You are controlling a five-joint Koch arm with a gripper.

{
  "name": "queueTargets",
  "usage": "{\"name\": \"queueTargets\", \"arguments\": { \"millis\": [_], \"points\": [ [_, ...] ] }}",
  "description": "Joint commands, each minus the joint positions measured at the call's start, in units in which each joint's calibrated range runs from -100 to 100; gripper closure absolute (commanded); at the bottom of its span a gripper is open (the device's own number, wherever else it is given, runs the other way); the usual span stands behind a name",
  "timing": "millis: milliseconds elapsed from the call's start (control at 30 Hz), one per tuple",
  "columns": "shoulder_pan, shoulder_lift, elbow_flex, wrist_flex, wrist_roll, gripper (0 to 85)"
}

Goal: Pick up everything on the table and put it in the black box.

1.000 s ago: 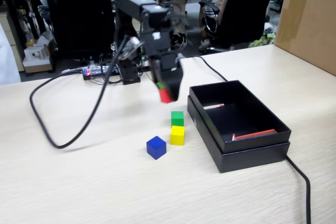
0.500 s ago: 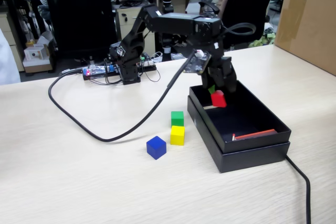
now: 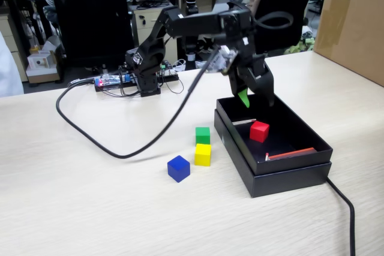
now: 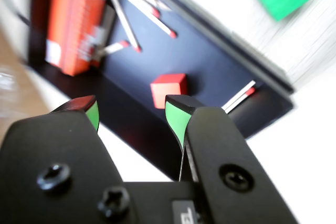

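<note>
Table (image 3: 90,208): pale wood-grain | black box (image 3: 288,175) | office chairs (image 3: 90,10) behind

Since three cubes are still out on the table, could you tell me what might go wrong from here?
The green cube and yellow cube sit touching, so gripping one may shove the other. Both lie close to the black box wall, which the open tool could clip on its way down. The loose cable trails near the blue cube and could drag across it as the arm swings.
</note>
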Motion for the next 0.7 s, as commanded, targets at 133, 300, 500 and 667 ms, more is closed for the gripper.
{"name": "queueTargets", "arguments": {
  "millis": [133, 300, 500, 667],
  "points": [
    [-6.7, -21.8, -9.1, 0.0, -3.4, 44.7],
    [-13.5, -21.2, -16.1, 0.1, -6.5, 37.8],
    [-15.6, -5.5, -8.7, 0.2, -7.3, 37.8],
    [-15.7, 6.4, -1.4, 0.2, -7.7, 38.0]
  ]
}}
